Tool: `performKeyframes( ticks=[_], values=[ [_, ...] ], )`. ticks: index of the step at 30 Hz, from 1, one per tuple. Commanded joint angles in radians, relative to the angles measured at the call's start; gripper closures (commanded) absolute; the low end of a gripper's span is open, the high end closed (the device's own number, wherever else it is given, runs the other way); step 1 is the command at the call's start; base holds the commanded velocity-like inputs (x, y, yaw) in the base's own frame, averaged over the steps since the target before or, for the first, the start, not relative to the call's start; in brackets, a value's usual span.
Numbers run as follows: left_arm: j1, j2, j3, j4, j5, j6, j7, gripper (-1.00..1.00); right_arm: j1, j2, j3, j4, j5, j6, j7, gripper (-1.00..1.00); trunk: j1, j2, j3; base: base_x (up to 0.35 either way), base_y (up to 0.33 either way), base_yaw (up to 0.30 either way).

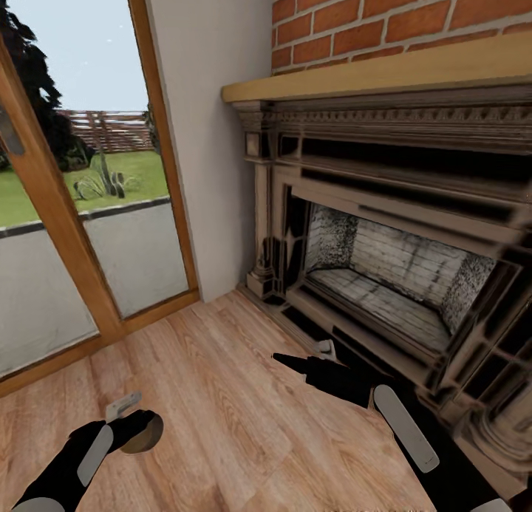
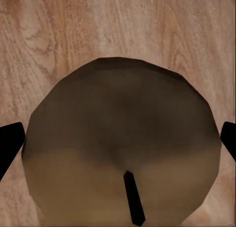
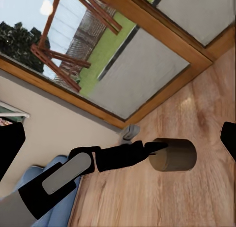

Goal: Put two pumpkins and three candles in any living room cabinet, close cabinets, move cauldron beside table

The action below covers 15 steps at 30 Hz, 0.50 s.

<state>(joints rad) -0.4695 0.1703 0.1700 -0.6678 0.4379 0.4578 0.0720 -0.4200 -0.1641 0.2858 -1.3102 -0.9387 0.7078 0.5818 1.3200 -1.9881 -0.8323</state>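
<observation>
A short, round brown candle [image 2: 123,133] with a black wick sits between the fingers of my left gripper [image 2: 118,141], above the wooden floor. In the head view this candle [image 1: 145,435] is at the lower left, with the left gripper [image 1: 137,425] shut on it. The right wrist view shows the same candle [image 3: 173,155] as a squat cylinder at the tip of the left gripper [image 3: 156,148]. My right gripper [image 1: 295,364] hangs low in front of the fireplace, its fingers [image 3: 10,148] spread wide with nothing between them. The pumpkins, the cabinet and the cauldron are out of view.
A dark carved fireplace [image 1: 391,275] with a pale wooden mantel [image 1: 369,76] under a brick wall [image 1: 399,17] stands at the right. A wood-framed glass door [image 1: 89,224] stands at the left. Wooden floor [image 1: 222,408] lies between them.
</observation>
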Motion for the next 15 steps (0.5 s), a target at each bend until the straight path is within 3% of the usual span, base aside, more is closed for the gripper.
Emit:
performKeyframes(
  ticks=[1,10,15],
  values=[
    [0.000,0.000,0.000,-0.003,0.011,0.005,0.008,1.00,-0.001,-0.001,0.001,0.000,-0.005,0.004,0.000,-1.00,-0.004,0.007,0.002,0.000,0.000,-0.223],
    [0.000,0.000,0.000,-0.002,0.011,0.004,0.008,1.00,-0.001,-0.001,0.001,-0.001,-0.003,0.003,0.000,-1.00,-0.039,0.070,0.031,0.000,0.000,-0.040],
    [0.000,0.001,0.000,-0.002,0.010,0.004,0.008,1.00,-0.001,0.001,0.002,-0.001,-0.004,0.002,0.000,-1.00,-0.058,0.105,0.051,0.000,0.000,-0.134]
  ],
)
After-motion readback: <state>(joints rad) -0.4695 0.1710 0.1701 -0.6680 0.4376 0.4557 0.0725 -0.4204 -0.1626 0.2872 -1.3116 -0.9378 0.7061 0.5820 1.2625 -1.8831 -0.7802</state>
